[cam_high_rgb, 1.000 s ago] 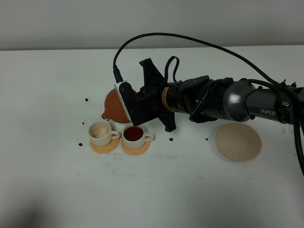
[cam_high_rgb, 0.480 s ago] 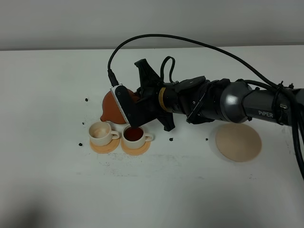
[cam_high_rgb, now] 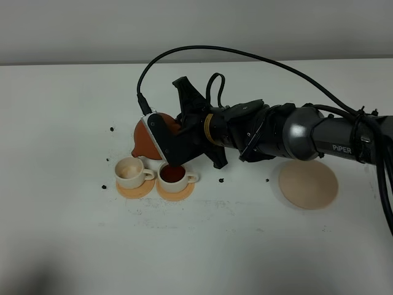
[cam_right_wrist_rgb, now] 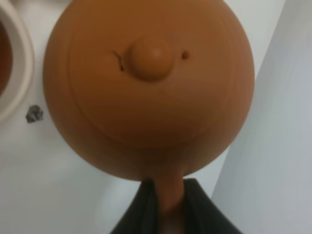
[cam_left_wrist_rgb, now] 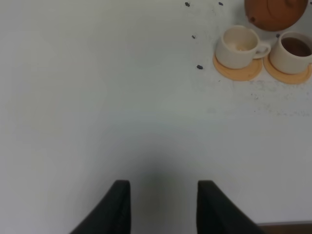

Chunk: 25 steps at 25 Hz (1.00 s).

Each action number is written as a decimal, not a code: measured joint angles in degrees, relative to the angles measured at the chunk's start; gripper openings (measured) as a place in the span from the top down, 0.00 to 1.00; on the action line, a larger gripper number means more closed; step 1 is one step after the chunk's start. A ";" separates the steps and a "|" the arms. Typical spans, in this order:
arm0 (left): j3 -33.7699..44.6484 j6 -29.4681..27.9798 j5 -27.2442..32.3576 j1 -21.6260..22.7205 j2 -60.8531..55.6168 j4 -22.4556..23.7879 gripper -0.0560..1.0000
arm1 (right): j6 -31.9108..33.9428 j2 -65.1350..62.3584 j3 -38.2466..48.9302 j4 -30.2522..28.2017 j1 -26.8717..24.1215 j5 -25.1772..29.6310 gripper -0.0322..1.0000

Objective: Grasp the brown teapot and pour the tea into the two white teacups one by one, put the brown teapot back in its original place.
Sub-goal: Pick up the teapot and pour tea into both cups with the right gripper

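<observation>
A: High view first. Where was the pot?

B: The brown teapot hung tilted off the tabletop, just behind the two cups, held by the right arm, which reached across the middle. The spout pointed down beside the paler teacup. The tea-filled teacup sat just right of it. Each was on one of the orange coasters. The beige disc lay bare, well apart to the right. There were dark specks around.

A: Left wrist view?

B: The left gripper had its jaws spread with nothing between them, over bare tabletop. The cups and the pot were far off at the picture's edge.

A: Right wrist view?

B: The right gripper had its jaws pinching the teapot's handle. The knobbed lid faced the camera. The tea-filled cup's rim showed at the edge, with one speck near it.
</observation>
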 joint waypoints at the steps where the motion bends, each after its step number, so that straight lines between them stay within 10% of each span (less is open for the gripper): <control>1: 0.00 0.00 0.00 0.00 0.00 0.00 0.65 | 0.00 0.00 0.00 -0.13 0.13 0.05 0.89; 25: 0.00 0.00 0.00 0.00 0.00 0.00 0.65 | -1.61 0.00 -1.27 -1.75 0.39 1.66 0.89</control>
